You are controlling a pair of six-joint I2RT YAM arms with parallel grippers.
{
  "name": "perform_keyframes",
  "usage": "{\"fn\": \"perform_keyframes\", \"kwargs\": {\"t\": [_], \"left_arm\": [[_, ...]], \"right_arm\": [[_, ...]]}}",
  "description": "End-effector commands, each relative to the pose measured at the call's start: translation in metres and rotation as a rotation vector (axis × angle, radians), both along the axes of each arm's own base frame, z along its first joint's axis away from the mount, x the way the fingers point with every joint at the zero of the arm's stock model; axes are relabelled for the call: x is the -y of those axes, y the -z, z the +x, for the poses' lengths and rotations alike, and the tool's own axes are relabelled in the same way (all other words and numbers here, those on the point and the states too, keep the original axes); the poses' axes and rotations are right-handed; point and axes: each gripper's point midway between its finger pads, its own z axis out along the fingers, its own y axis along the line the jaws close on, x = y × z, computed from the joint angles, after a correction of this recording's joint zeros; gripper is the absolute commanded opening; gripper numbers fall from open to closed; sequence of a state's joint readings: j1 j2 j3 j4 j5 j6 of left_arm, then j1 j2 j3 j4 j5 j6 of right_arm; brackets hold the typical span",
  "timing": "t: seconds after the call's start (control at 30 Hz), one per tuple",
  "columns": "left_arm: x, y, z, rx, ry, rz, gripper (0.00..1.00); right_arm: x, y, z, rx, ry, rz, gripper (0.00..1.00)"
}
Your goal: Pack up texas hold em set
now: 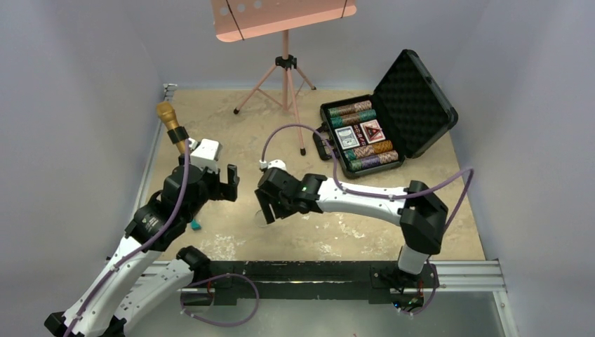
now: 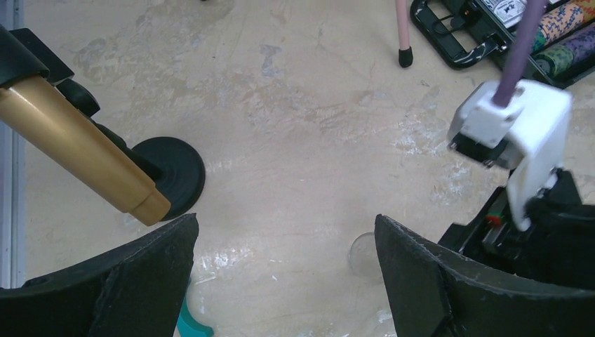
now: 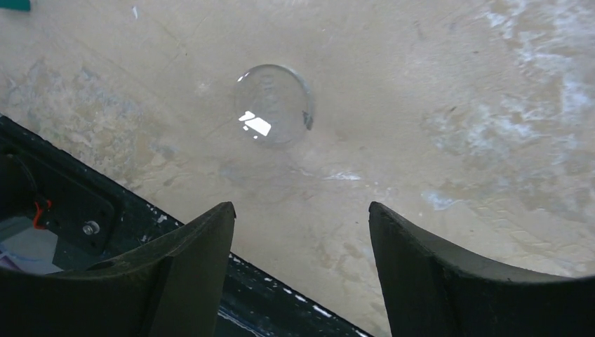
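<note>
The black hard case (image 1: 415,98) lies open at the back right, its egg-crate foam lid propped up. Its tray holds rows of striped chips (image 1: 354,109), two card decks (image 1: 349,137) and the triangular red-black button (image 1: 372,131). A corner of the case with its handle (image 2: 456,43) and some chips (image 2: 561,31) shows in the left wrist view. My left gripper (image 1: 229,181) (image 2: 285,232) is open and empty over bare table. My right gripper (image 1: 266,210) (image 3: 300,210) is open and empty, with a clear round disc (image 3: 273,105) (image 2: 363,253) lying flat just beyond its fingertips.
A gold microphone (image 1: 170,121) (image 2: 77,144) stands on a black round base (image 2: 172,172) left of my left gripper. A small teal piece (image 1: 195,225) (image 2: 189,324) lies near the left arm. A pink music stand (image 1: 284,63) stands at the back centre. The black base rail (image 3: 140,225) runs along the near edge.
</note>
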State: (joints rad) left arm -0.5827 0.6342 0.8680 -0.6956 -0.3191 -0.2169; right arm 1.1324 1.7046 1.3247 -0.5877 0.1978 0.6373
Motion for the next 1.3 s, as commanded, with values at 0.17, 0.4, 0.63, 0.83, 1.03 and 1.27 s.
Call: {"fn": "perform_keyframes", "kwargs": {"t": [0.17,0.4,0.63,0.83,1.03,1.27], "left_arm": [[-0.001,-0.010,0.004,0.047,-0.012,-0.018,0.99],[-0.001,-0.009,0.004,0.046,-0.012,-0.016,0.99],[-0.002,-0.009,0.004,0.045,-0.014,-0.012,0.99],[-0.002,-0.010,0.004,0.046,-0.013,-0.013,0.99],[-0.002,-0.009,0.004,0.047,-0.014,-0.011,0.99],[-0.002,-0.009,0.004,0.046,-0.014,-0.012,0.99]], "right_arm": [[-0.055,0.014,-0.015,0.000,0.034,0.043,0.75],[-0.066,0.032,-0.004,0.029,0.012,-0.026,0.78],[-0.067,0.050,0.008,0.042,0.019,-0.091,0.79],[-0.064,0.058,0.012,0.030,0.022,-0.093,0.78],[-0.069,0.064,0.012,0.018,0.011,-0.100,0.76],[-0.066,0.071,0.015,0.026,0.009,-0.136,0.75]]}}
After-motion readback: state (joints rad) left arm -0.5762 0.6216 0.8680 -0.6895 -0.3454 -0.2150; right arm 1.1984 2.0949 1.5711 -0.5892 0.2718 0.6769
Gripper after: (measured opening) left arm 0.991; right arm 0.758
